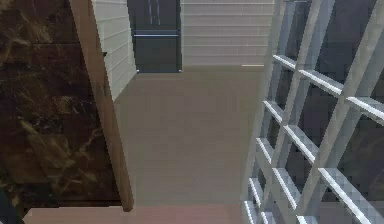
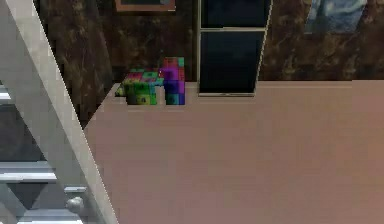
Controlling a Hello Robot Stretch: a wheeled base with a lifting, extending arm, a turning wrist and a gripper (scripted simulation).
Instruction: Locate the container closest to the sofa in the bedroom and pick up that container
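Ahead, dark door (image 1: pixel 155 35); sideways, multicoloured blocks (image 2: pixel 155 85) beside cabinet (image 2: pixel 232 55).

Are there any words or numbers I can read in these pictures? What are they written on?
There are no words, numbers or signs to read.
Multicoloured blocky thing on the floor: patches of colour, no letters to make out.
Framed picture on the wall: its bottom edge carries no text.
Dark cabinet: plain fronts, no label.
White lattice: bare bars.
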